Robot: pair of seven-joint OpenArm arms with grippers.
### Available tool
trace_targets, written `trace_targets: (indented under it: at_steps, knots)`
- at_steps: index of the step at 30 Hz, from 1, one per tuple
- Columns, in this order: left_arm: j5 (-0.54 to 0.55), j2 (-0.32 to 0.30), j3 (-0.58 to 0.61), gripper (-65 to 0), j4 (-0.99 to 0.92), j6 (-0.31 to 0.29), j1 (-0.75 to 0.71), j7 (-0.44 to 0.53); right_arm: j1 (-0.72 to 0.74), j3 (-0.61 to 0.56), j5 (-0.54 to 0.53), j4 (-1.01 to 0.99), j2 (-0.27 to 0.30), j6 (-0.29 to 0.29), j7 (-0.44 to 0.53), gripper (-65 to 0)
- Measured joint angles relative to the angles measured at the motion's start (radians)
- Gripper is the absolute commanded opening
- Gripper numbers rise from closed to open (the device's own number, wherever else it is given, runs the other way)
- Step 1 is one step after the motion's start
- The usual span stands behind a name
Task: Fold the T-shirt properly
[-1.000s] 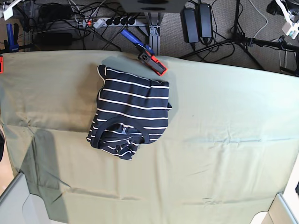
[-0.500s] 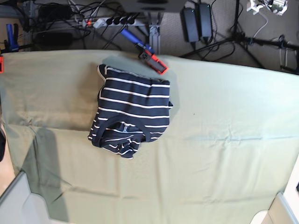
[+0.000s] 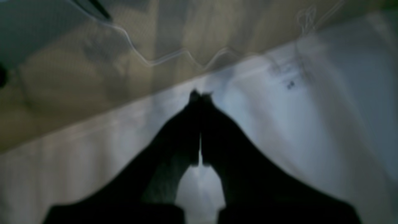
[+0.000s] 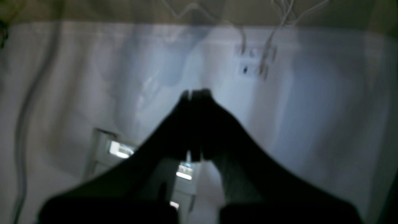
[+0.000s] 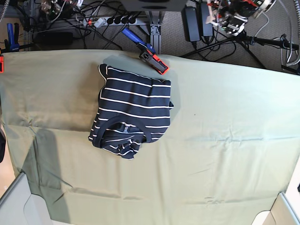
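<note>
The T-shirt point(image 5: 132, 111) lies folded into a compact block on the far left-middle of the olive cloth, neck opening toward the near side, with a bunched bit at its near edge. Both arms are raised off the table. Parts of them show at the top edge of the base view, the left arm point(image 5: 236, 13) at top right and the right arm point(image 5: 55, 5) at top left. My left gripper point(image 3: 200, 93) is shut and empty, seen against a blurred white wall. My right gripper point(image 4: 194, 92) is also shut and empty. The T-shirt does not show in either wrist view.
The olive cloth sheet point(image 5: 225, 140) covers the table. A blue and orange clamp point(image 5: 150, 56) sits on the far edge just behind the T-shirt. Another blue clamp point(image 5: 10, 35) is at the far left. Cables and a power strip point(image 5: 112, 21) lie on the floor behind.
The T-shirt has not moved. Arm parts have come further into view along the top edge of the base view, on both the right and the left.
</note>
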State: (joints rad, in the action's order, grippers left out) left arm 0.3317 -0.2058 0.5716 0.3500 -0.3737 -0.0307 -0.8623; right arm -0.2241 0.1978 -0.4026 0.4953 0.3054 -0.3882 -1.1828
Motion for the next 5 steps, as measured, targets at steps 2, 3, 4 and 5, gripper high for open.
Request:
trace_targets:
  at_steps: [2, 3, 4, 5]
  knots:
    - [0.002, 0.034, -0.003, -65.0, -0.014, 0.000, 0.000, 0.000, 0.027, 0.000, -0.005, -0.003, 0.000, 0.002, 0.001, -65.0]
    - [0.002, 0.045, -0.008, -65.0, -0.016, 0.000, -0.003, 0.000, 0.039, 0.000, -0.006, -0.003, 0.000, 0.002, 0.000, -65.0]
    - [0.002, 0.054, -0.023, -65.0, -0.017, 0.000, -0.006, -0.001, 0.048, 0.000, -0.002, -0.003, -0.001, 0.004, -0.005, -65.0]
    - [-0.003, 0.060, -0.041, -65.0, -0.018, 0.000, -0.008, -0.001, 0.053, -0.001, -0.001, -0.003, -0.001, 0.007, -0.011, -65.0]
